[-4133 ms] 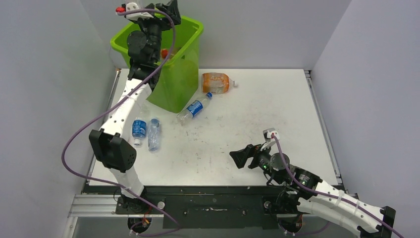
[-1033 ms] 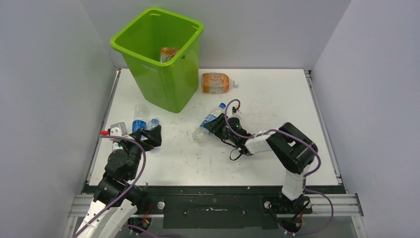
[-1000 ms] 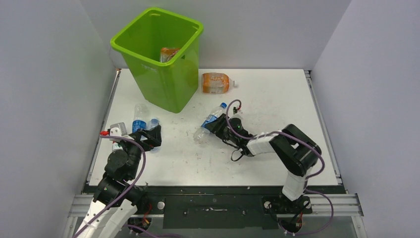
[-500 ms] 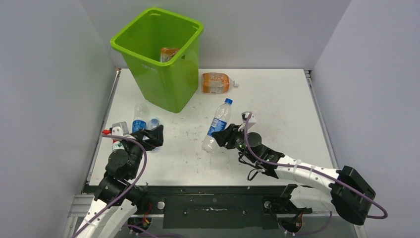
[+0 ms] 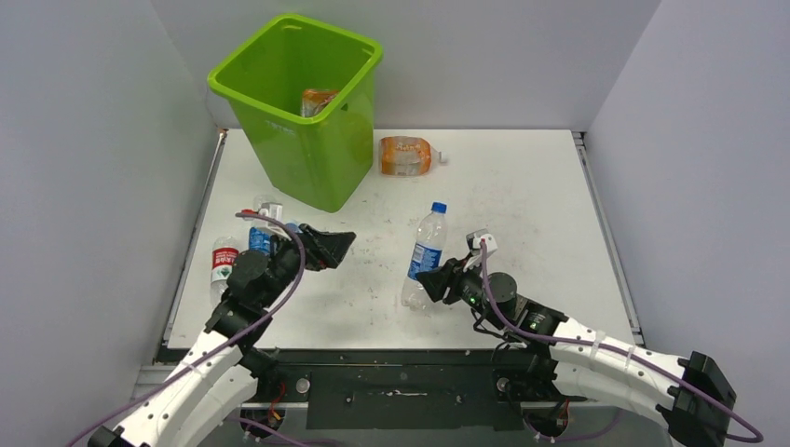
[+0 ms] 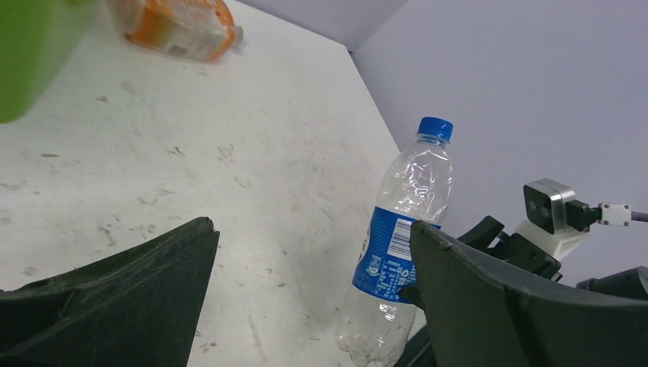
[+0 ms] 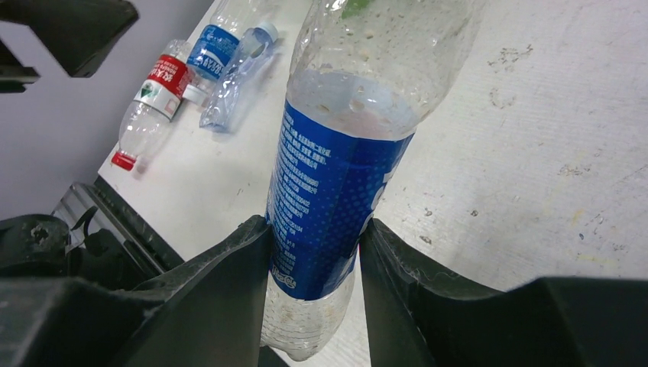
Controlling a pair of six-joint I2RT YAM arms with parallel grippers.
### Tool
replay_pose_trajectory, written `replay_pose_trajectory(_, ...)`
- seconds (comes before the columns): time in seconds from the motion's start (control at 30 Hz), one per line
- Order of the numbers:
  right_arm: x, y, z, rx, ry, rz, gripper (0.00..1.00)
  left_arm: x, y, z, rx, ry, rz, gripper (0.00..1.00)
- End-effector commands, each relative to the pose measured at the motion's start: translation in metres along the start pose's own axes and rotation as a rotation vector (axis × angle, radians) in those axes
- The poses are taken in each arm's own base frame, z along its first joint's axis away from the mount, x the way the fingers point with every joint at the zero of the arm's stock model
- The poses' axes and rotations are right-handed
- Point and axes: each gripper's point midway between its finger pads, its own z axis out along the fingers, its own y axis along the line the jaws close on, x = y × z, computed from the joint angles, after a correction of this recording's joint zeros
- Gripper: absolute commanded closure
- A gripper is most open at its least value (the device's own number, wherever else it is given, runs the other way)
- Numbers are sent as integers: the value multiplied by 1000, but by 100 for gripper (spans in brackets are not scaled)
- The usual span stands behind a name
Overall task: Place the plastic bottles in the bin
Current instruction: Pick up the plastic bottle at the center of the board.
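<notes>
The lime-green bin (image 5: 321,163) stands at the back left, with an orange bottle (image 5: 319,101) inside it. My right gripper (image 5: 438,281) is shut on the lower half of a clear bottle with a blue label (image 5: 426,259) and holds it upright near the table's front middle. The wrist view shows the bottle (image 7: 336,183) pinched in the right gripper (image 7: 313,225). My left gripper (image 5: 333,248) hangs open and empty left of it, the bottle (image 6: 401,245) showing beyond its right finger. An orange bottle (image 5: 407,155) lies right of the bin.
A red-label bottle (image 5: 222,265), a blue-label bottle (image 5: 261,238) and a crushed clear bottle (image 7: 237,76) lie together by the table's left edge, under the left arm. Grey walls close the left, back and right. A black rail (image 5: 401,377) runs along the near edge.
The right gripper has lifted the blue-label bottle upright and drawn it toward the near edge. The left arm has swung forward and right, uncovering the red-label bottle.
</notes>
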Motion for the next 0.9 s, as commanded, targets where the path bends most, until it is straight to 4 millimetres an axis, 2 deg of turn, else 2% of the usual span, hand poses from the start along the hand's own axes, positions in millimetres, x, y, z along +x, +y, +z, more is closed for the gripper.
replay_pose_trajectory(0.0, -1, 10, -9, -46, -11, -29, 77, -13, -60, 9, 242, 24, -90, 4)
replay_pose_trajectory(0.1, 3, 17, -12, -58, 7, -55, 77, -12, -69, 12, 280, 34, -94, 4)
replay_pose_trajectory(0.3, 3, 34, -17, -83, 11, -132, 77, -9, -69, 12, 301, 24, -58, 4)
replay_pose_trajectory(0.57, 14, 75, -31, -199, 1, -264, 78, -15, -83, 6, 366, 17, -24, 4)
replay_pose_trajectory(0.7, 21, 94, -28, -237, 37, -352, 78, -10, -88, 9, 390, 57, -6, 4)
replay_pose_trajectory(0.87, 21, 105, -23, -247, 13, -373, 79, 0, -95, 16, 424, 134, -28, 4)
